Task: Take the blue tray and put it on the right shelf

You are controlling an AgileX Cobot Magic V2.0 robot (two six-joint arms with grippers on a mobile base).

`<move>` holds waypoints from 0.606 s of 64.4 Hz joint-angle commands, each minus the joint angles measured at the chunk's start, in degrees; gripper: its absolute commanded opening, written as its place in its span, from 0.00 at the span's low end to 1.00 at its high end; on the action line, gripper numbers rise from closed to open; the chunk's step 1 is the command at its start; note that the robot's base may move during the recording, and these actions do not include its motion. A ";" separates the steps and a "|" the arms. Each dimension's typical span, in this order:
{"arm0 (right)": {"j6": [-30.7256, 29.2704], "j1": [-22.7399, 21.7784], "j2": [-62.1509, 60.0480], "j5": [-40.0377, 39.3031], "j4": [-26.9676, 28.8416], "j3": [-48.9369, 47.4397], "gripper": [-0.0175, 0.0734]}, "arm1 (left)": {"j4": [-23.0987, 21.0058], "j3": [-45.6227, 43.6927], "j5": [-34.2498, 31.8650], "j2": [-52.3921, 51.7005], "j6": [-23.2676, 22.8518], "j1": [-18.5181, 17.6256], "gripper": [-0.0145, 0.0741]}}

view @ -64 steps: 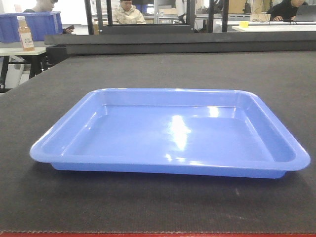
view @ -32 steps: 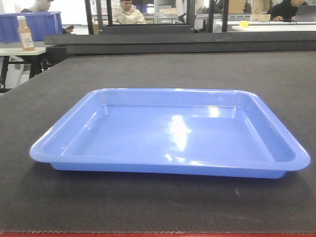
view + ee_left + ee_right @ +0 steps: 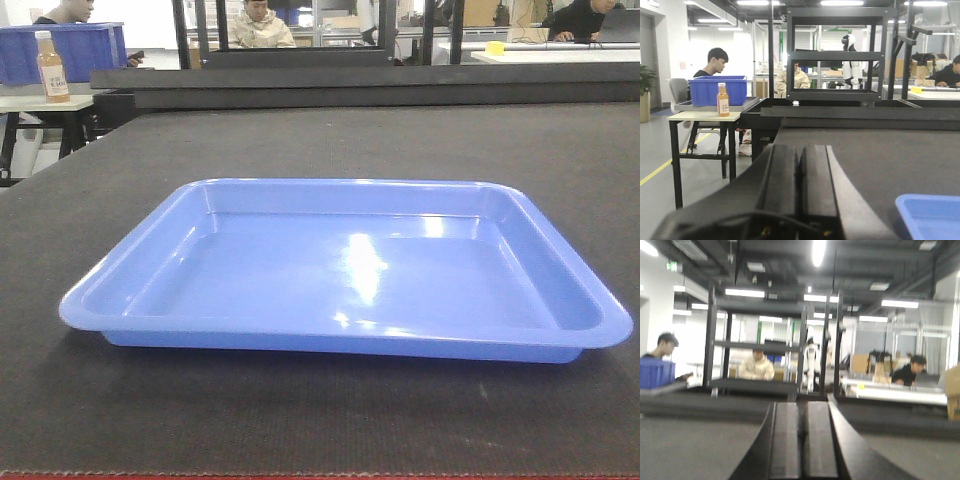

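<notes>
One blue tray (image 3: 345, 270), mat (image 3: 320, 140) surrounding its rim

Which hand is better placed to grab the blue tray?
Left, likely: a corner of the blue tray shows right of the left hand in its wrist view; the right hand sees no tray.

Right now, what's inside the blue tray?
Nothing. The blue tray has a bare, glossy floor that shows only bright light reflections. It sits on the dark table mat. The tray covers whatever is directly under it.
</notes>
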 commanded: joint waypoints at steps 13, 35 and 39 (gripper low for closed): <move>0.16 -0.34 11.93 27.02 -0.44 -24.49 0.25 | -0.43 -20.05 15.51 14.71 -0.09 -0.30 0.13; 0.16 -0.34 40.16 62.80 5.57 -42.93 0.25 | -6.01 -38.02 43.28 44.30 -0.09 -0.30 0.13; 0.16 -0.34 44.42 66.77 5.57 -44.46 0.25 | -6.72 -39.45 43.30 48.87 -0.09 -0.30 0.13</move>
